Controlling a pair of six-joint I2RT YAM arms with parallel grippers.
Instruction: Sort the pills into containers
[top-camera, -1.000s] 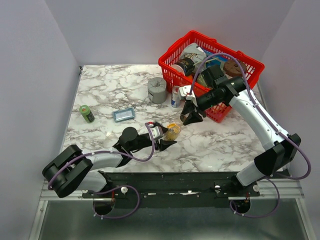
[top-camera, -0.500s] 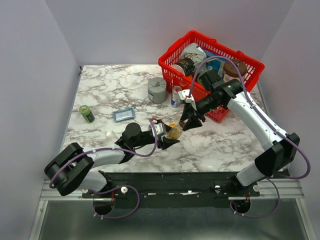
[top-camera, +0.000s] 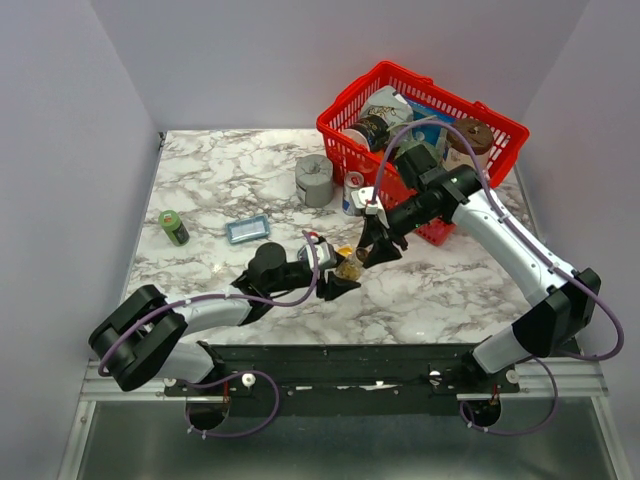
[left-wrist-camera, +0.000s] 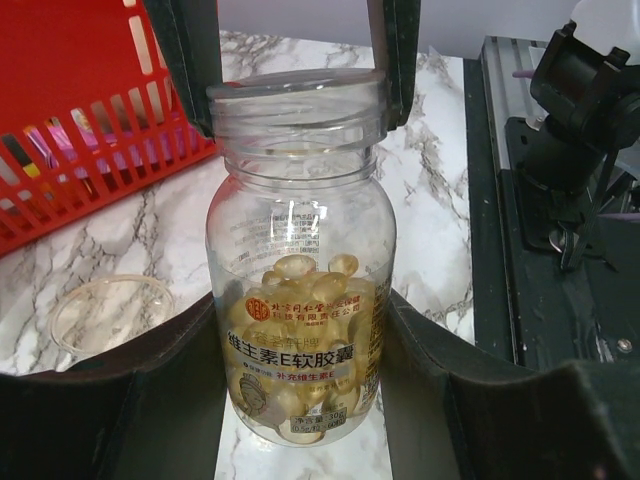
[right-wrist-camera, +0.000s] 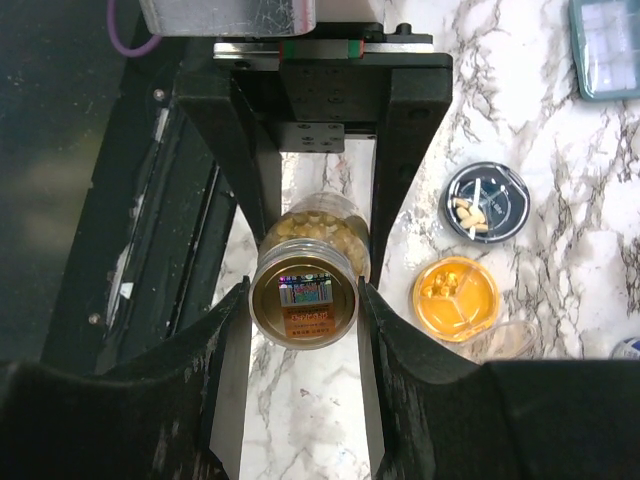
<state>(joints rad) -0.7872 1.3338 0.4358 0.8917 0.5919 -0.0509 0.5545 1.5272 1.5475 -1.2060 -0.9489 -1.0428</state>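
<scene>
Tabletop (top-camera: 200, 190), marble-patterned, with both arms meeting near its front middle.

Left gripper (left-wrist-camera: 298, 305): jaws closed from the side on the body of a clear pill bottle (left-wrist-camera: 300, 200), holding it tilted with the mouth towards the right gripper.

Right gripper (right-wrist-camera: 303, 295): reaches down from above with its jaws about half parted, straddling the bottle's mouth. One finger sits close against the rim on each side. Whether they press on it cannot be told.

Key relation: the bottle's long axis is slanted, pointing up and to the right into the right jaws and crosswise to the left jaws. The right arm is therefore the one placed to work at the mouth.

Orange dish (right-wrist-camera: 455, 298) and silvery dark-lined dish (right-wrist-camera: 497, 178): side by side on the table just beyond the bottle, away from the arm bases and not touching it.

Yellow softgels (left-wrist-camera: 300, 270) fill the bottle's lower part. A few pale pills (right-wrist-camera: 468, 212) lie in the dark-lined dish.
</scene>
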